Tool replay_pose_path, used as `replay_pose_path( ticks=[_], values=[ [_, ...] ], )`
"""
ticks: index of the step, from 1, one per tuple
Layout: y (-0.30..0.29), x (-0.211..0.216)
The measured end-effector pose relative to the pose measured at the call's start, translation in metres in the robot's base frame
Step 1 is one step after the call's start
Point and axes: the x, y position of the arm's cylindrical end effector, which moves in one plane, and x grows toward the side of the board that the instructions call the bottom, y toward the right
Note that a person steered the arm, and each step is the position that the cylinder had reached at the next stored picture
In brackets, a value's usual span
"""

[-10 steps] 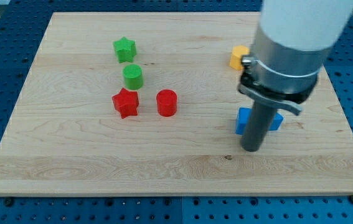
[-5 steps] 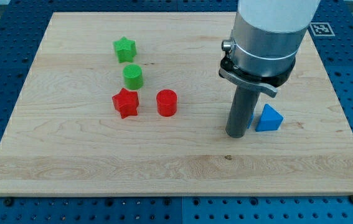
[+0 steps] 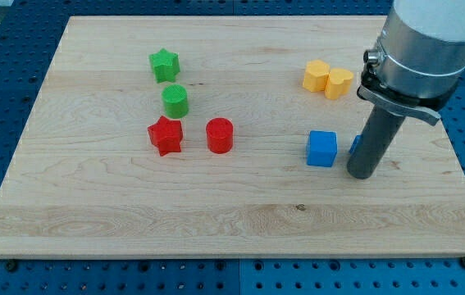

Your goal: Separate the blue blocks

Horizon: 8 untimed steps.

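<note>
On the wooden board [image 3: 93,205], the blue plastic cube [image 3: 321,148] is seen right of centre; just right of it my tip [image 3: 360,174] is set, largely hiding a second blue block [image 3: 353,146]. No pincer is fitted. Separation is judged underway; a further rightward push is called for.

1. The table [image 3: 134,213] looks like pale wood with fine grain and a smooth matt finish.
2. The blue cube [image 3: 321,148] and red cylinder [image 3: 219,135] look like matt plastic.
3. The green cylinder [image 3: 175,101] shows fine ridging.
4. The rod above my tip [image 3: 360,174] is dark and matt.
</note>
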Motion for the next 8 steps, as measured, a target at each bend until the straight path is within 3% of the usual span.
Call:
replay_pose_path(
  ticks=[3,6,8],
  values=[
    [-0.055,-0.015],
    [0.028,0.000],
    [0.029,-0.001]
  ],
)
